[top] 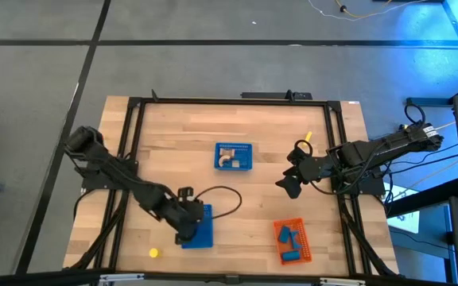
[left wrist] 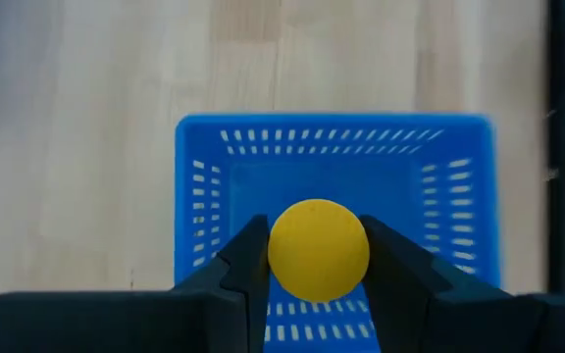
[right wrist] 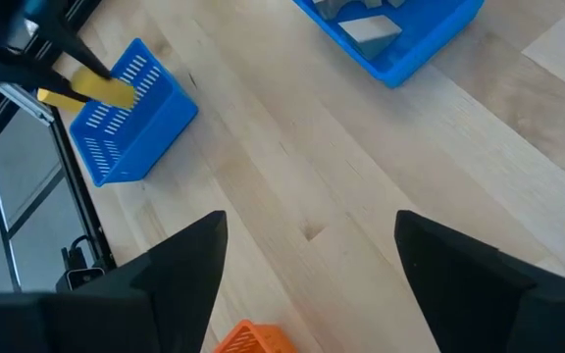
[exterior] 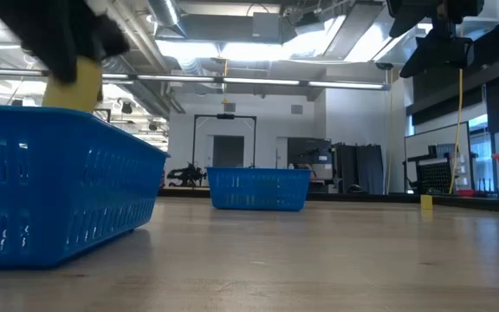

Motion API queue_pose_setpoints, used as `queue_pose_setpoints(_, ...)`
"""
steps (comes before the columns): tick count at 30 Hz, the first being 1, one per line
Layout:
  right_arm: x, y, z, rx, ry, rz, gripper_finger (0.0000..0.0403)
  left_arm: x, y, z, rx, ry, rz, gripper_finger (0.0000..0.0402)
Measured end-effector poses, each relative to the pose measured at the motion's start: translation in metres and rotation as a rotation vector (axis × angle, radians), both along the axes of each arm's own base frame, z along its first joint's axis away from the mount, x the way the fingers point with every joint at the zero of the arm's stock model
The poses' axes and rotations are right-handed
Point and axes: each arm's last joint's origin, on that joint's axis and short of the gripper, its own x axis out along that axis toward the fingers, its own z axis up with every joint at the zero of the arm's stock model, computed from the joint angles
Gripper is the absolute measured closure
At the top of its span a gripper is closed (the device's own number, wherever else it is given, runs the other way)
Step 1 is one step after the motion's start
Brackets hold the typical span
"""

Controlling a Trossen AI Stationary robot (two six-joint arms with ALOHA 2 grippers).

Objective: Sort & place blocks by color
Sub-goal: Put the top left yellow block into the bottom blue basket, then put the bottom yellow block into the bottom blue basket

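You have the left gripper clamped on a yellow block, a round-faced piece pinched between both fingers, directly above the near blue basket in the lower centre of the high view. In the low view that same block hangs at the upper left, just over the basket's rim, not yet inside it.

Your right gripper sits at centre right in the high view, raised off the table with its fingers spread wide and nothing between them.

Another yellow block lies on the wood at the lower left of the high view, just beside the near blue basket. One more yellow piece rests near the upper right of the table top.

The far blue basket, at centre, holds tan blocks. The orange basket, at lower right, holds blue blocks
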Motion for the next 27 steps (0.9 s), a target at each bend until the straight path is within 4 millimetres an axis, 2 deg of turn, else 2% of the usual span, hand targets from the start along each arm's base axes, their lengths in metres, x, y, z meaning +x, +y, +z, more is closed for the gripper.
queue_pose_setpoints(5,0.000,0.000,0.000,0.000,0.000,0.000,0.0109,0.005,-0.002,-0.014,0.033,0.043,-0.026,0.0276)
queue_pose_setpoints(13,0.000,0.000,0.000,0.001,-0.001,-0.001,0.0109,0.014,0.015,-0.012,-0.068,0.093,-0.019,0.0167)
queue_pose_setpoints(16,0.000,0.000,0.000,0.001,-0.001,0.000,0.0109,0.016,0.025,-0.009,-0.153,0.147,-0.031,0.0138)
queue_pose_setpoints(18,0.000,0.000,0.000,0.001,-0.001,0.000,0.0109,0.014,0.031,-0.001,-0.218,0.153,-0.033,0.0126)
queue_pose_setpoints(21,0.000,0.000,0.000,0.001,-0.002,0.000,0.0109,0.000,0.034,0.018,-0.268,0.147,0.022,0.0122)
queue_pose_setpoints(23,0.000,0.000,0.000,0.000,0.001,0.000,0.0109,-0.011,0.029,0.030,-0.309,0.134,0.064,0.0123)
queue_pose_setpoints(27,0.000,0.000,0.000,0.001,-0.001,0.000,0.0109,-0.039,0.001,0.039,-0.393,0.190,0.155,0.0124)
